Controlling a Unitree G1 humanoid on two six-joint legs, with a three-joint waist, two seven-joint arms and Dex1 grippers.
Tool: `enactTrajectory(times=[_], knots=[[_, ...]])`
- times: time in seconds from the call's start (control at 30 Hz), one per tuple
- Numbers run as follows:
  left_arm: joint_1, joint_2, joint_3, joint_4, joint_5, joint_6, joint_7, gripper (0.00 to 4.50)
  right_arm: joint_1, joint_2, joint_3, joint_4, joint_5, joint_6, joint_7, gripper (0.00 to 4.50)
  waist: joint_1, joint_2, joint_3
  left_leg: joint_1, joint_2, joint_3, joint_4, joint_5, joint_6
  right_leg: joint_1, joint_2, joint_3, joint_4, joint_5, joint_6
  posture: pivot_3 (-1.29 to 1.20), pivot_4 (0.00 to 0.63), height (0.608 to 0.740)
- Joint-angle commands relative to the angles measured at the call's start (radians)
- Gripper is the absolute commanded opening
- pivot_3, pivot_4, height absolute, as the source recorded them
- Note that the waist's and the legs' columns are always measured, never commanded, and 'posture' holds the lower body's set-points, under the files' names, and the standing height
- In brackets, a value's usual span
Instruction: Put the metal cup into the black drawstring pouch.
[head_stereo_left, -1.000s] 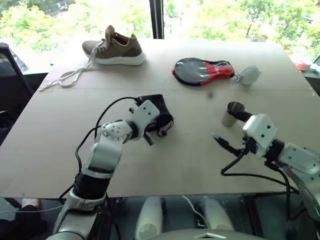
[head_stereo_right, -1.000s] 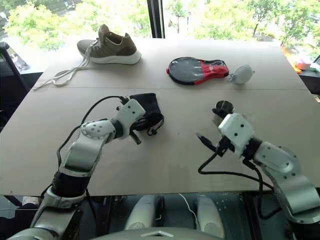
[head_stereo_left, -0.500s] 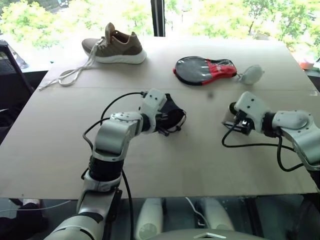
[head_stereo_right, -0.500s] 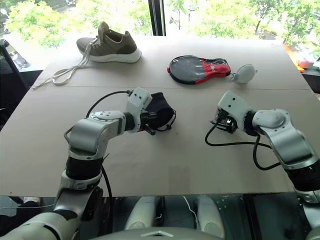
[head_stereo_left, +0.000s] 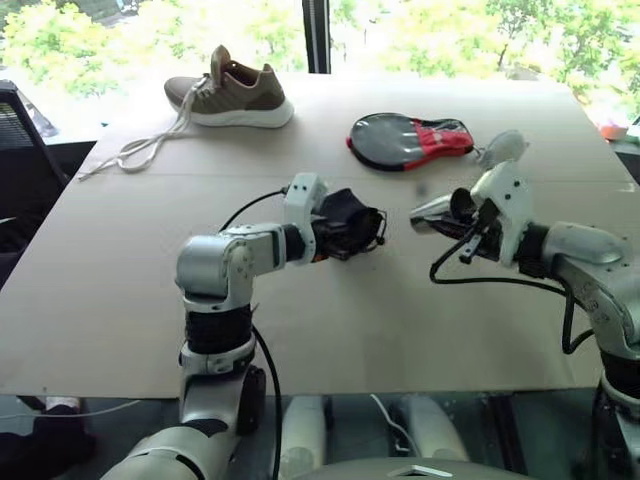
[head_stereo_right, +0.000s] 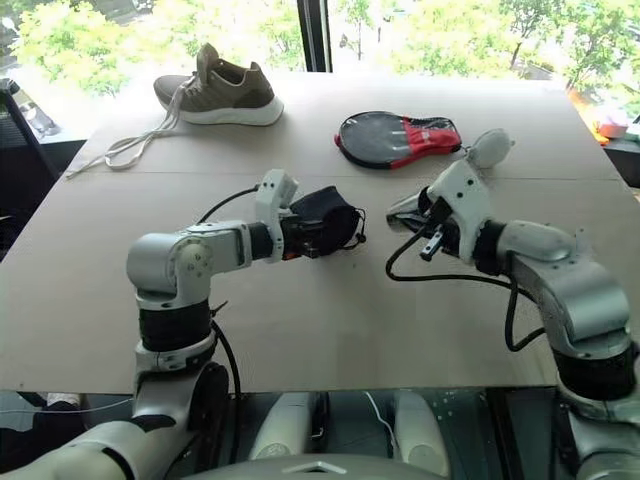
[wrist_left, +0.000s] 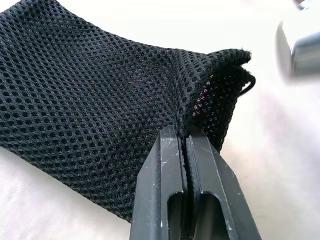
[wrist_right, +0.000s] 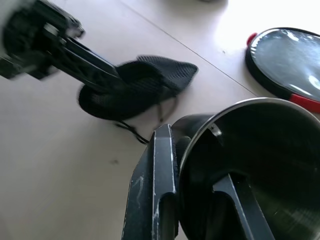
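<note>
The black drawstring pouch (head_stereo_left: 352, 220) hangs just above the table's middle, its cord loop dangling at the mouth. My left gripper (wrist_left: 181, 131) is shut on the mesh rim at that mouth. The metal cup (head_stereo_left: 432, 211) is in the air a short way to the pouch's right, tipped on its side, with its shiny base towards the pouch. My right gripper (wrist_right: 195, 152) is shut on the cup's rim, one finger (wrist_right: 161, 165) outside the wall and the other inside the dark hollow. A small gap separates cup and pouch.
At the far side of the wooden table (head_stereo_left: 330, 340) lie a brown shoe (head_stereo_left: 235, 95) with loose white laces (head_stereo_left: 140, 152), a black-and-red paddle case (head_stereo_left: 405, 140) and a pale grey rounded pouch (head_stereo_left: 500, 147). A dark chair (head_stereo_left: 20, 150) stands off the left edge.
My right gripper went from open beside the standing cup to shut on its rim, then lifted it left towards the pouch. My left gripper rolled and carried the pouch to the right.
</note>
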Motion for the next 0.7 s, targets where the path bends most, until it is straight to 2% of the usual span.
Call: enactTrajectory(times=[0.03, 0.13, 0.3, 0.7], knots=[[-0.038, 0.016, 0.008, 0.042, -0.041, -0.005, 0.004, 0.0, 0.039, 0.184, -0.071, -0.093, 0.114, 0.057, -0.157, 0.01, -0.002, 0.0, 0.0, 0.0, 0.0, 0.0, 0.0, 0.0, 0.0, 0.0, 0.0, 0.0, 0.0, 0.0, 0.0, 0.0, 0.15, 0.74], [-0.064, 0.021, 0.002, 0.076, -0.065, -0.001, 0.005, 0.0, 0.074, 0.315, -0.075, -0.1, 0.171, 0.051, -0.229, 0.01, -0.001, 0.0, 0.0, 0.0, 0.0, 0.001, 0.001, 0.0, 0.0, -0.001, -0.001, 0.0, 0.001, 0.0, 0.0, 0.0, 0.15, 0.74], [-0.075, 0.036, -0.039, 0.088, -0.09, -0.002, 0.011, 0.0, 0.077, 0.432, -0.062, -0.049, 0.222, 0.022, -0.302, 0.01, -0.002, 0.001, 0.0, 0.0, -0.001, 0.0, 0.001, 0.0, 0.0, 0.0, 0.0, 0.0, 0.001, 0.0, 0.0, 0.0, 0.15, 0.74], [-0.078, 0.026, -0.044, 0.01, -0.171, 0.036, 0.038, 0.0, 0.11, 0.443, 0.071, 0.148, 0.052, -0.186, -0.362, 0.01, -0.008, 0.001, 0.0, 0.0, -0.001, 0.0, 0.0, 0.0, 0.0, -0.001, 0.0, 0.0, 0.001, 0.0, 0.0, 0.0, 0.15, 0.74]])
